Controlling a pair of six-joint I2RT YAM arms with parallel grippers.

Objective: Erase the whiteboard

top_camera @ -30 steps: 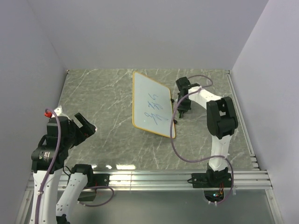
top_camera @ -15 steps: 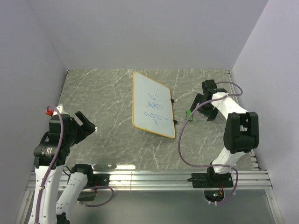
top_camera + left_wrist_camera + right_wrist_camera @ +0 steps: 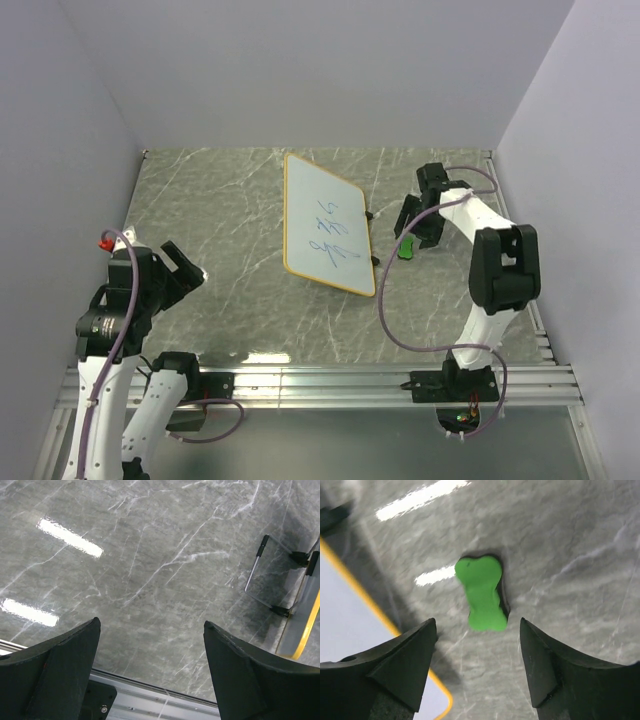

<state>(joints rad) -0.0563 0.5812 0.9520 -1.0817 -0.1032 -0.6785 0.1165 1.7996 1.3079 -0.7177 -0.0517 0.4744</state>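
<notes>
The whiteboard point(image 3: 328, 225), marked with blue scribbles, lies mid-table, just left of the right gripper point(image 3: 412, 232). That gripper hovers with its fingers spread wide above a green bone-shaped toy point(image 3: 482, 600) on the marble table point(image 3: 230, 220). The toy sits beside the board's right rim, touched by neither finger. At near left, the left gripper point(image 3: 152, 625) hangs with fingers parted, well apart from the board.
</notes>
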